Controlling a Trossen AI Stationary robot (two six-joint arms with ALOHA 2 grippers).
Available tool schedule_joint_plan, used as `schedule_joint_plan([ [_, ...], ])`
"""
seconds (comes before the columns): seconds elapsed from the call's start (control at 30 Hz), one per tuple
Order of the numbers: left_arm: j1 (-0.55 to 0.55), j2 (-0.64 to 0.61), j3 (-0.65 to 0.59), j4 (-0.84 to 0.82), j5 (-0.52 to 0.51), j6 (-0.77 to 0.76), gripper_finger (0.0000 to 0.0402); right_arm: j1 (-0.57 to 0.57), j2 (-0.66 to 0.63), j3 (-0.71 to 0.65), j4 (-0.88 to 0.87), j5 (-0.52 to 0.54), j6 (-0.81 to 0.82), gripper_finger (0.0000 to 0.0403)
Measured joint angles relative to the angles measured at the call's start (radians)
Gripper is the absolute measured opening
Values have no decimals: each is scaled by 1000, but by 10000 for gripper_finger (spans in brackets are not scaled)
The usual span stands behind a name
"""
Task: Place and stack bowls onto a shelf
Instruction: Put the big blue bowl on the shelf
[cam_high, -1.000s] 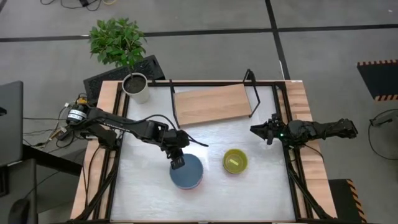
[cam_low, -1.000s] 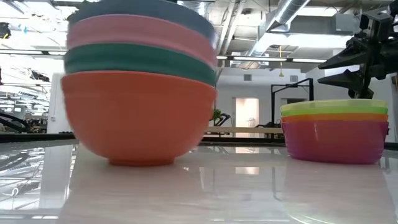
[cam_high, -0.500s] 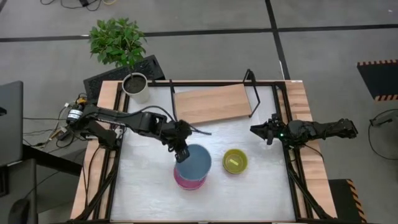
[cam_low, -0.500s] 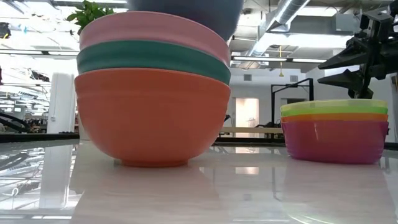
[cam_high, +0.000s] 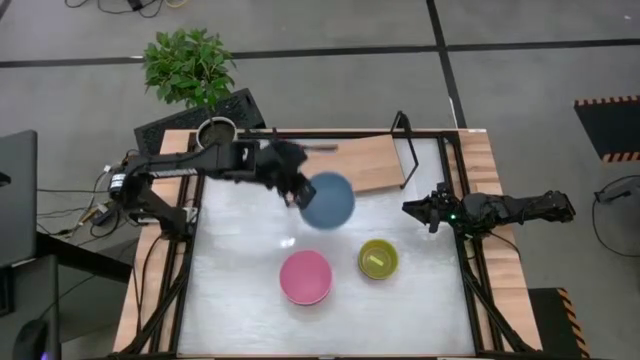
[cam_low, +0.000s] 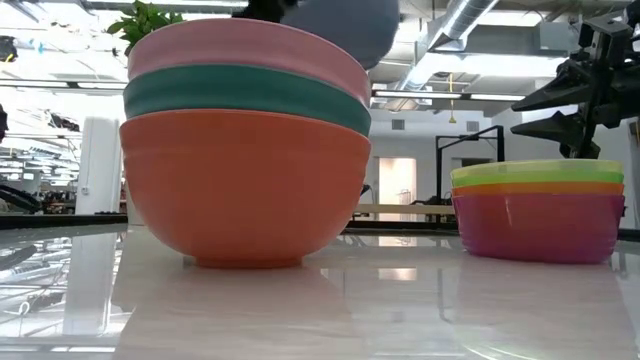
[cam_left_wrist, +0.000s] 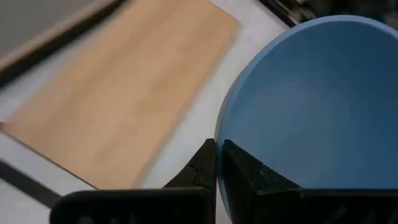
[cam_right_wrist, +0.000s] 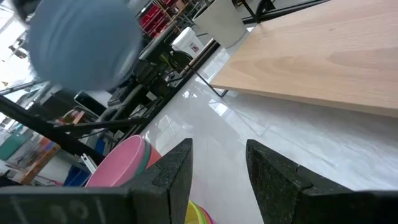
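Aloft: blue bowl held beside the shelf

Pinched by its rim in the left claw (cam_left_wrist: 216, 163), the plain blue bowl (cam_high: 327, 199) hangs above the desk (cam_high: 240, 290), seemingly at the light-wood shelf (cam_high: 340, 167)'s front edge. Pink-topped bowl stack (cam_high: 305, 277) and yellow-green stack (cam_high: 378, 259) sit on the desk. Right claw (cam_high: 412, 209) waits at the desk's right side, fingers apart.

The left gripper (cam_high: 297, 192) holds a blue bowl (cam_high: 328, 200) at the front edge of the shelf (cam_high: 345, 165).
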Motion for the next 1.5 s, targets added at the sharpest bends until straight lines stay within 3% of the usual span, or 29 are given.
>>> schedule_joint_plan([
  [0.13,118,0,5,4,13,81,0,0,0,0,0,0,0,175],
  [0.43,370,1,5,1,226,339,0,0,0,0,0,1,0,175],
  [0.67,411,93,5,6,352,585,0,0,0,0,0,1,0,175],
  [0.77,419,144,12,-22,359,666,0,0,0,0,0,1,0,175],
  [1.03,444,285,242,-141,367,861,0,0,0,0,-2,44,0,175],
  [1.23,450,433,460,-344,361,1027,0,0,0,0,-2,53,0,175],
  [1.5,451,568,566,-409,333,1137,0,0,0,0,-1,53,1,175],
])
